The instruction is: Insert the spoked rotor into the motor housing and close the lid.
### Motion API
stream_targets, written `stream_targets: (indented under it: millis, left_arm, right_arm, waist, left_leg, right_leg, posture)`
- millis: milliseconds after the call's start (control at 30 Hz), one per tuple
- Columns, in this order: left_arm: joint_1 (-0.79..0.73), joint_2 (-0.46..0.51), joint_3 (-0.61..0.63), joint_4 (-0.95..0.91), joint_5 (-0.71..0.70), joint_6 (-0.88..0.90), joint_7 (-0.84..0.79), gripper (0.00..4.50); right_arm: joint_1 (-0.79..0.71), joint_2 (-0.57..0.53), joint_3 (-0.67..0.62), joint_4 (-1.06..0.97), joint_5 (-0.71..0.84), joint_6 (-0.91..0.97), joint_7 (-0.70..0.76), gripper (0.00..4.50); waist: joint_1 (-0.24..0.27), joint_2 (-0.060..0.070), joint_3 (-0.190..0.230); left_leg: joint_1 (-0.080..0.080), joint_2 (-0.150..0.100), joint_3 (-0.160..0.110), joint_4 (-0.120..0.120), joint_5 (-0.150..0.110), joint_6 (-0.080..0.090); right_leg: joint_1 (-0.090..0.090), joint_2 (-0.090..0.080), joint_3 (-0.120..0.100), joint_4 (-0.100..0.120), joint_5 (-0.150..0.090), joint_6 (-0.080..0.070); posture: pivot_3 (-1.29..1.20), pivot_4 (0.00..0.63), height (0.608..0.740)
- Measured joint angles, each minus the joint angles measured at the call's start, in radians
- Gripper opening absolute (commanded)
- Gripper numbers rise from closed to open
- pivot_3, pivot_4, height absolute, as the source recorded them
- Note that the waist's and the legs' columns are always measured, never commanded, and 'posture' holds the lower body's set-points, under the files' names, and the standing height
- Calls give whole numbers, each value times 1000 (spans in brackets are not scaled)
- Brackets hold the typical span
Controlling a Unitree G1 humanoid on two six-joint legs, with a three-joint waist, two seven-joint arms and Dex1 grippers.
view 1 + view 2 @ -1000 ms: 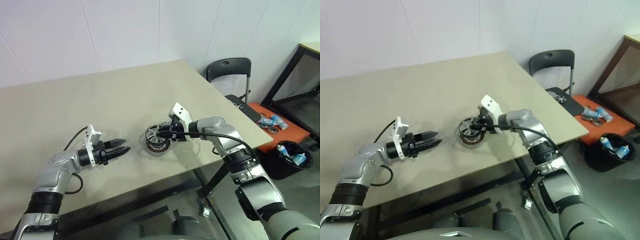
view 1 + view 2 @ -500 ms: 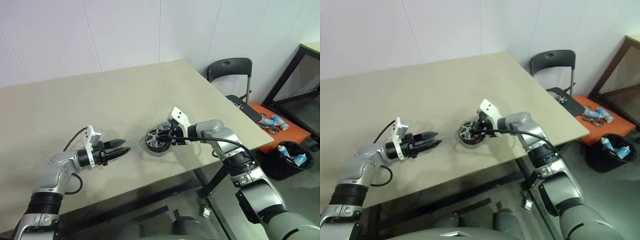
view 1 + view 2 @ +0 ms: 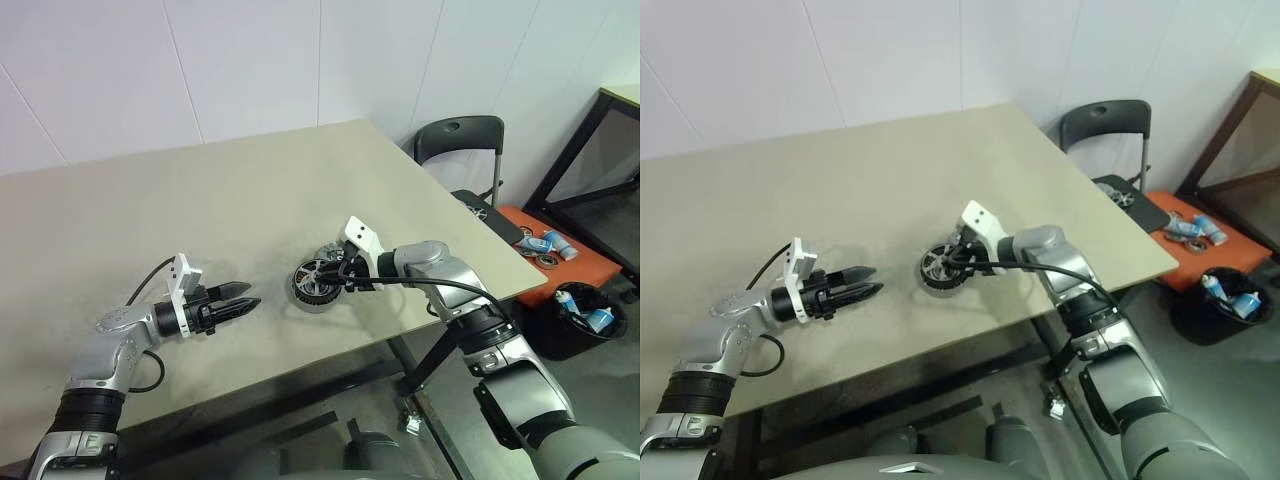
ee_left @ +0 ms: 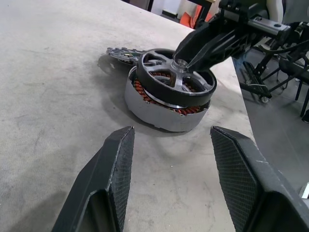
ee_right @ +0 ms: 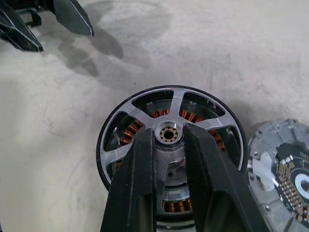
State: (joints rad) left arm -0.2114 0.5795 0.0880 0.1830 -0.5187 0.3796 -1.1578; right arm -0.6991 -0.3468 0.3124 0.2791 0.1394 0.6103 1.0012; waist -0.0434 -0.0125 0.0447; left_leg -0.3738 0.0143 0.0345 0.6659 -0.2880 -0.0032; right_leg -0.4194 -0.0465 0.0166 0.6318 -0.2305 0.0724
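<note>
The right gripper [image 5: 169, 145] pinches the centre hub of the spoked rotor [image 4: 176, 79], which sits tilted on top of the motor housing [image 4: 161, 108], spoked face up, one edge riding higher with copper windings showing beneath. The left gripper [image 4: 171, 159] hangs empty and half-spread, aimed level at the housing with bare table [image 3: 150, 210] between. A flat lid [image 5: 285, 174] lies just beside the housing, on the side away from the table's front edge.

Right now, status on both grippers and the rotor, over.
Right gripper shut on spoked rotor hub, rotor tilted, partly seated in motor housing. Left gripper open, clear. Lid beside housing, nothing obstructing.
</note>
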Motion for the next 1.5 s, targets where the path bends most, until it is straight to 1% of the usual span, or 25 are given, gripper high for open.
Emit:
stream_targets:
  millis: [367,700,1033,1133,1267,1367,1467,1500]
  left_arm:
    - [-17,-1,0,21,9,-4,-11,2663]
    - [-31,-6,-1,72,19,-21,-22,2663]
    - [-40,-14,0,121,30,-57,-38,2663]
    - [-42,-16,0,131,31,-62,-39,2663]
    - [-52,-16,1,151,36,-69,-41,2663]
    - [-54,-16,2,160,39,-81,-43,2663]
    - [-57,-21,2,160,41,-86,-46,2663]
    - [-57,-22,2,160,43,-88,-48,2663]
  right_arm:
    - [15,-5,24,-16,-27,-44,-7,478]
    - [-4,52,10,72,-39,-77,-55,478]
    - [-5,38,20,79,-50,-102,-38,478]
    - [-1,16,31,69,-58,-110,-19,478]
    - [8,12,59,94,-95,-174,-36,478]
    - [-4,44,55,131,-96,-179,-53,478]
    - [-6,65,55,148,-103,-172,-80,478]
    - [-6,66,55,148,-105,-170,-83,478]
  waist:
    - [0,0,0]
    - [-3,-1,-1]
    - [-2,-1,-1]
    - [-1,-1,-1]
    - [2,-2,-1]
    - [-4,-4,-3]
    - [-6,-4,-3]
    - [-5,-3,-2]
  left_leg:
    - [0,0,0,0,0,0]
    - [2,0,0,1,0,0]
    - [2,1,0,1,0,0]
    - [2,0,0,1,0,0]
    - [1,-1,0,1,0,0]
    - [5,0,0,1,0,0]
    - [17,1,-1,1,0,0]
    - [18,1,-1,1,0,0]
  right_leg:
    - [0,0,0,0,0,0]
    - [1,2,0,3,0,0]
    - [1,2,1,3,0,0]
    - [1,1,1,3,0,0]
    - [1,0,0,1,0,0]
    - [4,0,1,1,0,0]
    - [14,2,1,1,-1,-4]
    - [15,2,1,1,-1,-4]
  posture:
    - [0,0,740]
    - [0,0,740]
    - [0,0,740]
    - [0,0,740]
    - [0,0,740]
    - [0,0,740]
    - [0,0,740]
    - [0,0,740]
